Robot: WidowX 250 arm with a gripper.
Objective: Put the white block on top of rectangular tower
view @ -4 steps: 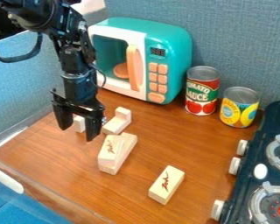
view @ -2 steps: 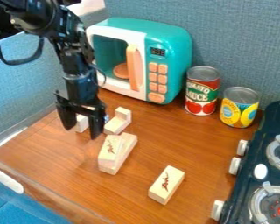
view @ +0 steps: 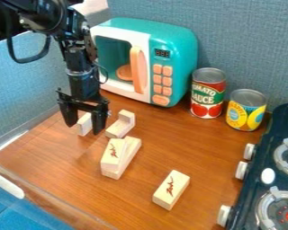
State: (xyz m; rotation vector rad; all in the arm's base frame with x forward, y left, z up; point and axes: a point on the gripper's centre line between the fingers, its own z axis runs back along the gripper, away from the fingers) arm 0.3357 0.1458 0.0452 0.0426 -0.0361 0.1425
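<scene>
Between the parted fingers of the hand (view: pixel 83 127) is the white block (view: pixel 85 123).

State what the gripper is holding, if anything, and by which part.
Nothing appears held: the gripper is open, the white block visible between its fingers.

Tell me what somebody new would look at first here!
Probably the big turquoise toy microwave with orange buttons, at the back. Next, the red metal can and yellow metal can to its right. Then the black two-finger robot gripper at the left, over the brown wooden table.
</scene>
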